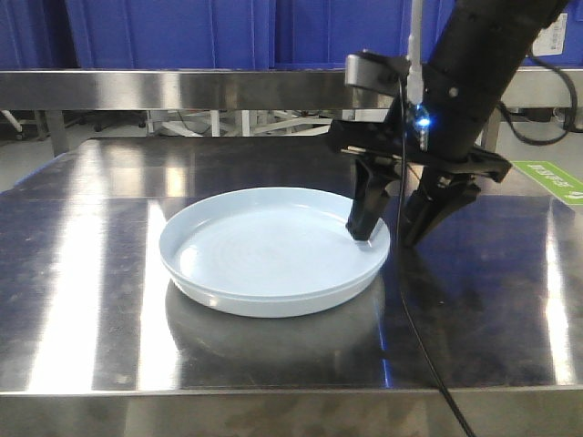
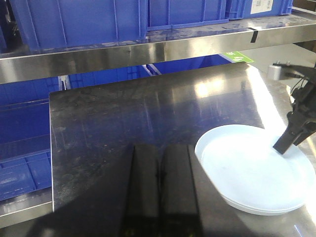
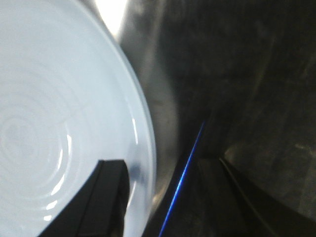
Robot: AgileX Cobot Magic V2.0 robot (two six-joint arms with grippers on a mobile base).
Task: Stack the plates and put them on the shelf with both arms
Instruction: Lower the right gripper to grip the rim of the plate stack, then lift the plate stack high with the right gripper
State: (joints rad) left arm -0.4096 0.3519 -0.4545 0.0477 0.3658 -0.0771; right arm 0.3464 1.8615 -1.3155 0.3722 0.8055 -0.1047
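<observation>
Shiny counter [image 1: 91, 300] holds the plates [image 1: 264, 250], whose rim sits between the fingers [image 1: 366, 211] of the wide-apart right pincer [image 1: 387, 235], which looks ready to pinch.

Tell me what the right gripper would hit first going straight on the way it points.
Probably the pale bluish-white round plate: the right gripper straddles its rim, inner finger nearly on it; depth unclear.

Plates [image 3: 59, 98] blurred, cut off at left, right arm [image 1: 483, 55] cropped above
</observation>
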